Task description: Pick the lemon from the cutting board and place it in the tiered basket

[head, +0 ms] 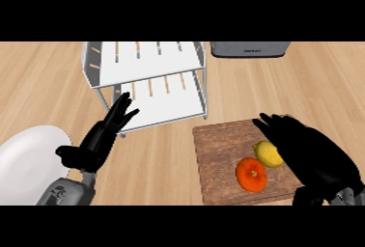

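In the head view, the lemon (268, 153) lies on the cutting board (221, 144), touching an orange fruit (251, 174). The right hand (314, 154) hangs over it, fingers spread and holding nothing yet. To grasp well, the fingers should probably curl round the lemon alone, without nudging its neighbour. The left hand (100, 140) rests open, fingers straight, near a white plate (28, 159). The tiered basket (153, 82) stands further back on the tabletop (299, 87); both its shelves look bare.
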